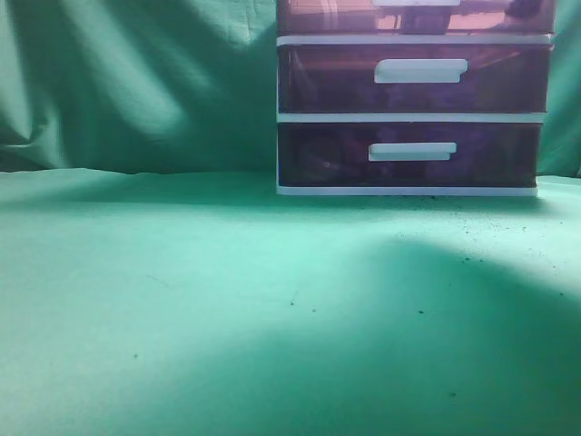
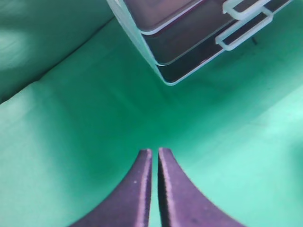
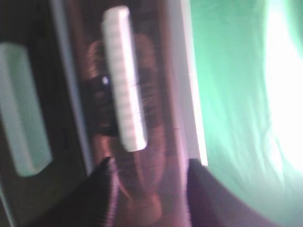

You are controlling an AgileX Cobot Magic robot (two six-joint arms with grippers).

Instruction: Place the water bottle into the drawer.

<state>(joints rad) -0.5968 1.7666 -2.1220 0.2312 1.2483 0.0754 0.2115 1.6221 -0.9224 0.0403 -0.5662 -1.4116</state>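
The drawer (image 1: 415,16) ran wide across the unit's top, front facing the camera, above two purple drawers (image 1: 413,116). The left gripper (image 2: 155,153) was nearly closed, empty; the right gripper (image 3: 149,165) stood apart before the white handle (image 3: 124,78).

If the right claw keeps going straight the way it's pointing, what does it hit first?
Most likely the white bar handle on the reddish-brown drawer: it sits straight ahead, centred between the open right claw fingers. The view is blurred, so how near it is stays uncertain.

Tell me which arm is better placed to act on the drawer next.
Right, probably. The right gripper is open, close before the drawer and its white handle. The left gripper is shut above the cloth, away from the unit.
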